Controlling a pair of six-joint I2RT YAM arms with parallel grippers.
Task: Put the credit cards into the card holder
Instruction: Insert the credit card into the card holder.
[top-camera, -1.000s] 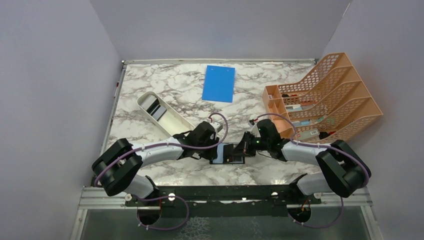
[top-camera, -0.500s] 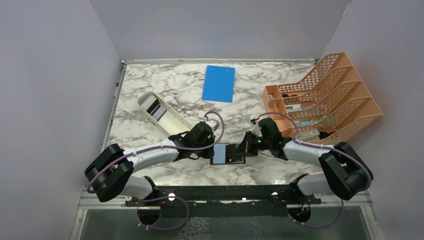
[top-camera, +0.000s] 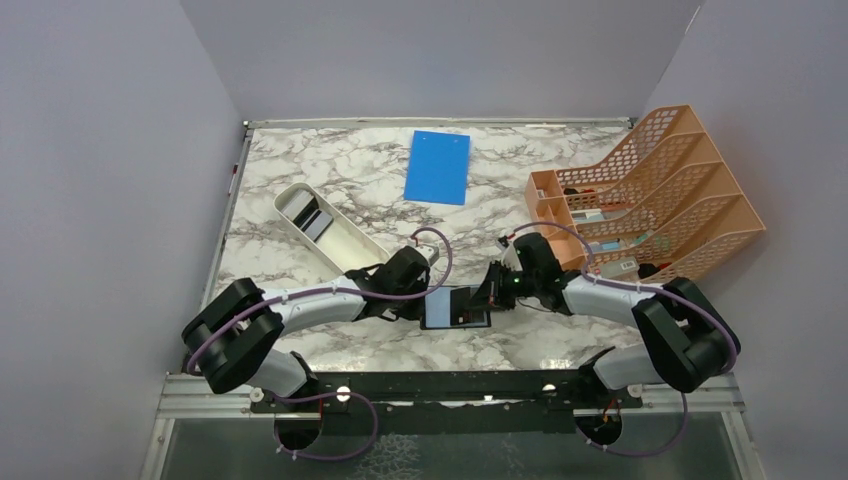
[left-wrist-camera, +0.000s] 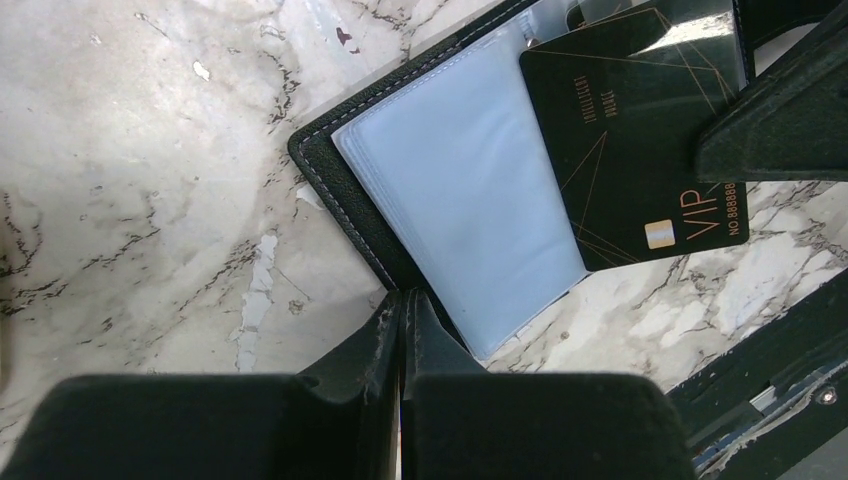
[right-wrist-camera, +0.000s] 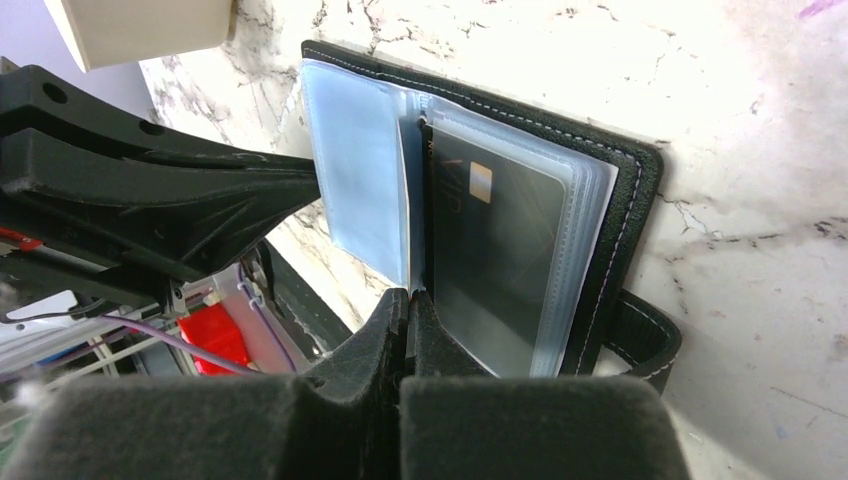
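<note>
Looks like the job right now is seating the black VIP card into a sleeve of the card holder, which lies open flat between the two arms. The card's corner hangs out past the holder's lower edge. I'd keep the cover pinned and slide the card straight along the sleeve, since at an angle the plastic will probably buckle.

The left gripper has its fingers fully together, tips touching the holder's near cover edge. Can't tell if it actually nips the leather. The right gripper is closed too, apparently pinching the edge of the VIP card.
</note>
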